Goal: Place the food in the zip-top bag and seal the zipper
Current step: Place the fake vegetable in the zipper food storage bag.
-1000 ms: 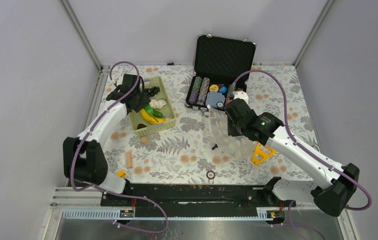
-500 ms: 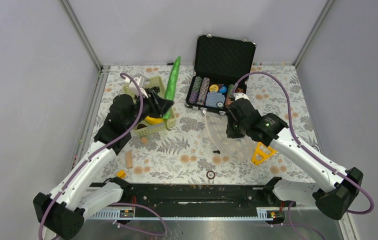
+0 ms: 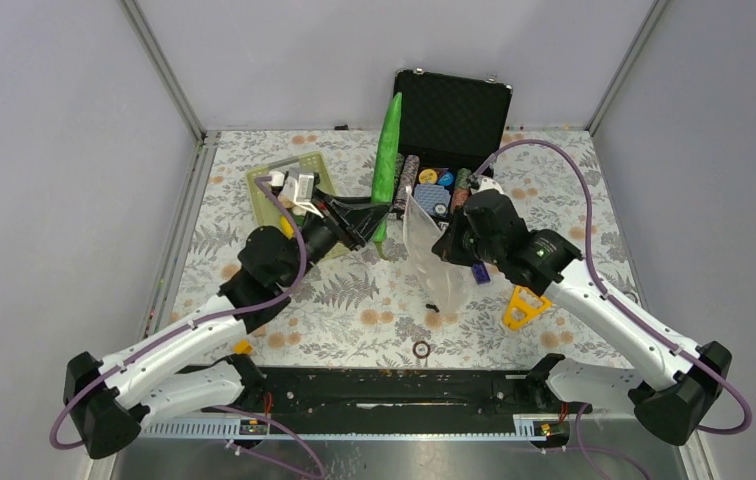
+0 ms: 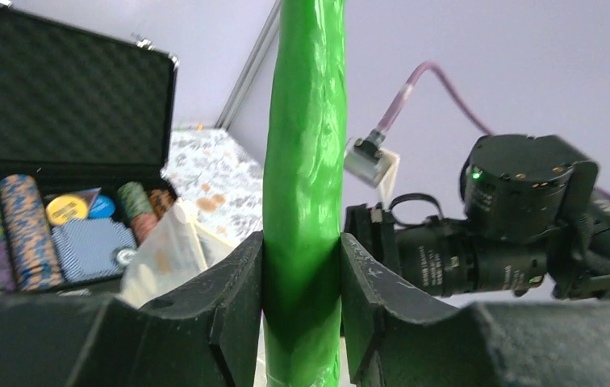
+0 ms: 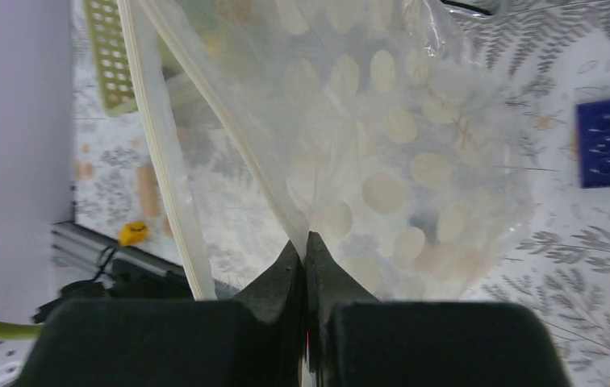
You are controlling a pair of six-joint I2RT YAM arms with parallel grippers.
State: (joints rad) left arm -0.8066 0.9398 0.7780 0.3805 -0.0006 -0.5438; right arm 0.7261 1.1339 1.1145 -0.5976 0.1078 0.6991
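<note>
Gripping cucumber — bag pinched, zipper open (right wrist).

- You're looking at a lab robot cell: plain grey panel walls left, right and far.
- Aluminium frame posts; black mounting rail along the near edge.
</note>
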